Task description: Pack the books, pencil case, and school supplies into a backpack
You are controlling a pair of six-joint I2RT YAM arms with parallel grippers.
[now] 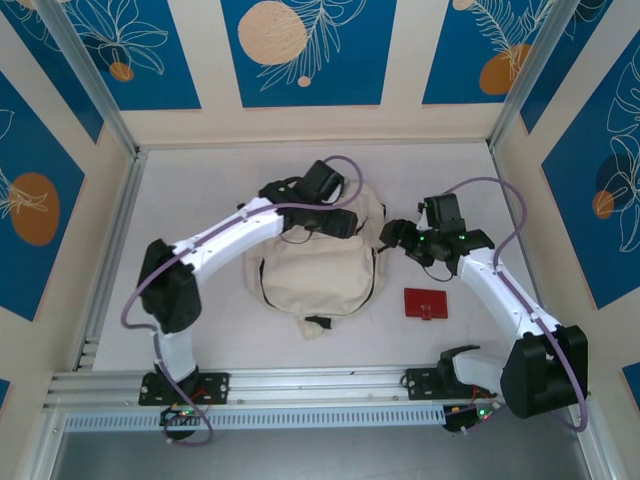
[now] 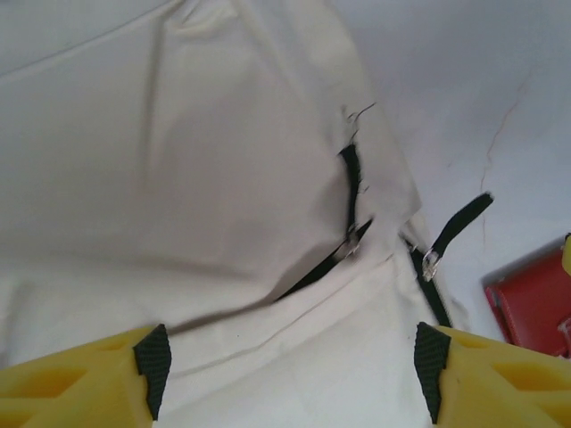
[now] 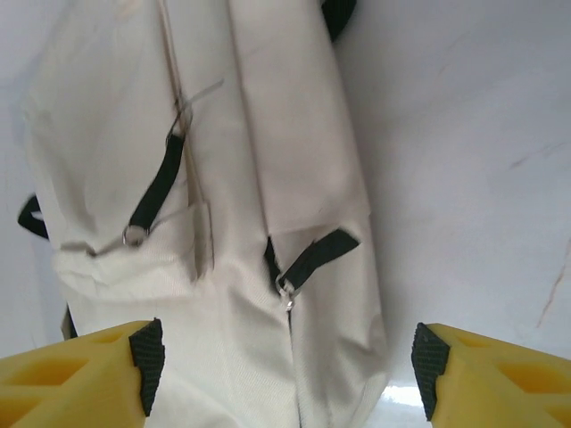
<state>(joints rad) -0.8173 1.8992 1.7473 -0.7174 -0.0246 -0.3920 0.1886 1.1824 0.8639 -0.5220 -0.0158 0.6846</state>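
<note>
— What do we meet first?
— A metal rail [image 1: 320,385] carrying both arm bases, then the pale table [image 1: 200,330].
— And on it?
— The red pencil case [image 1: 425,303] lies right of the cream backpack [image 1: 320,275], apart from it. Our left arm [image 1: 230,235] crosses the backpack's top; left gripper [image 2: 290,379] and right gripper [image 3: 285,370] hover over it, jaws apart, empty. Blue leaf-patterned walls [image 1: 300,50] enclose us.

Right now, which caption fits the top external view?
Both arms meet at the cream backpack; the red pencil case lies to its right.
</note>
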